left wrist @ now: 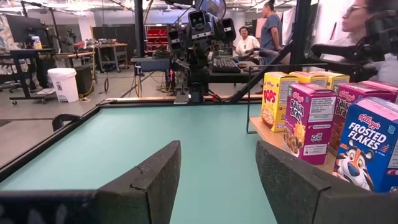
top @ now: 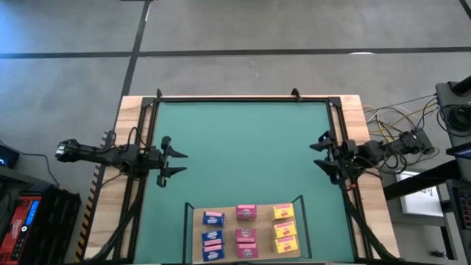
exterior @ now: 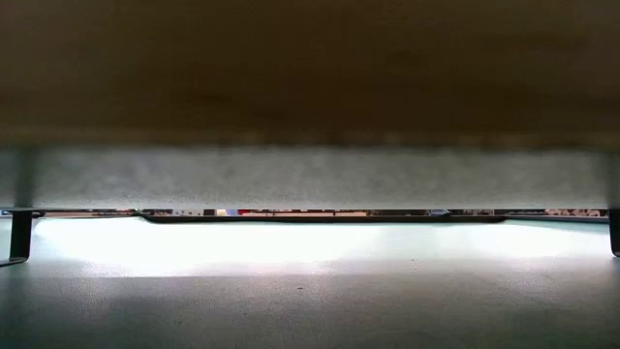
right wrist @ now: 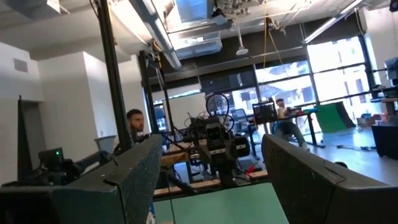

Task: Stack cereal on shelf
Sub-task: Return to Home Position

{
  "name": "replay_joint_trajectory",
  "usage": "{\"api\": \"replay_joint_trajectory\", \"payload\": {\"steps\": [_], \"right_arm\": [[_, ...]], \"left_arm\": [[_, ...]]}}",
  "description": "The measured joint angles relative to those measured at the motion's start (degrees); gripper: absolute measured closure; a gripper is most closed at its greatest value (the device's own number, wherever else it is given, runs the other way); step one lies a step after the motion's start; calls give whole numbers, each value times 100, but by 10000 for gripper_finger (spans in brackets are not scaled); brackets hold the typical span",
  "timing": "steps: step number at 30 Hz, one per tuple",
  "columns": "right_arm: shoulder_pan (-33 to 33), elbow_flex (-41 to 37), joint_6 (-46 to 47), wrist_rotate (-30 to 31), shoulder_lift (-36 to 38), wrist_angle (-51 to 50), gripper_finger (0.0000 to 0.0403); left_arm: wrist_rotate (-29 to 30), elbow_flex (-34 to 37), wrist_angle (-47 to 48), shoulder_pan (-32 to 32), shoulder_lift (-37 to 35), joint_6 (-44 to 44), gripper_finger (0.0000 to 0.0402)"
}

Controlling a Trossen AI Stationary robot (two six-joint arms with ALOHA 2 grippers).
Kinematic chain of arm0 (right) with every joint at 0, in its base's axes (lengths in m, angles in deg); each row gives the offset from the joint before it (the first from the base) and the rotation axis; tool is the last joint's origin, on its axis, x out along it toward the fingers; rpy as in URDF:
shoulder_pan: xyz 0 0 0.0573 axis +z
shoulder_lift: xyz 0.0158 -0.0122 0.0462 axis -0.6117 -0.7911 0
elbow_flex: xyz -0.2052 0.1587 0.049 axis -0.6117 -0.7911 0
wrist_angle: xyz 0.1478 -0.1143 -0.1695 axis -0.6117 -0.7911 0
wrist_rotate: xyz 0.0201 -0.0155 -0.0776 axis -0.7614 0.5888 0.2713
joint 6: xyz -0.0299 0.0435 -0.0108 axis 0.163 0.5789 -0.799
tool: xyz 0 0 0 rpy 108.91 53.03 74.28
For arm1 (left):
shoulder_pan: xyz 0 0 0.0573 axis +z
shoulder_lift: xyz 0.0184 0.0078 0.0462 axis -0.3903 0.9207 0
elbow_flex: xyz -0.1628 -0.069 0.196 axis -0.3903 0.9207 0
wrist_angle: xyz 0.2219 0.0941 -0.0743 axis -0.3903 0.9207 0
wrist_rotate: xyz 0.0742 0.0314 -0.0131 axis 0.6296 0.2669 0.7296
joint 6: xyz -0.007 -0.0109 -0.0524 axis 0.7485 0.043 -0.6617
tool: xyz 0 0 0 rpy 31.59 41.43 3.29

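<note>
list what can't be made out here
High view: the shelf runs off the bottom edge; print on the cereal boxes is too small.
Low view: a blurred brown surface at the lens hides every box.
Left wrist view: the right edge cuts the blue box.
Right wrist view: only a sliver of the shelf in frame.

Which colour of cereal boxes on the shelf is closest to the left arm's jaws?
The blue boxes: they fill the shelf's column on the left gripper's side. The pink boxes sit in the middle, the yellow boxes farthest.

Wood table (top: 356, 110) is carrying green mat (top: 243, 154), w/ shelf (top: 229, 235) sitting at one mat edge, holding 9 cereal boxes (top: 246, 213) in 3 cols.
</note>
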Motion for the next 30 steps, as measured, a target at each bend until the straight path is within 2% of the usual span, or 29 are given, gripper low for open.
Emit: {"api": "replay_joint_trajectory", "payload": {"steps": [30], "right_arm": [[0,0,-1,2,-29,-113,138]], "left_arm": [[-1,0,0,0,0,0,209]]}}
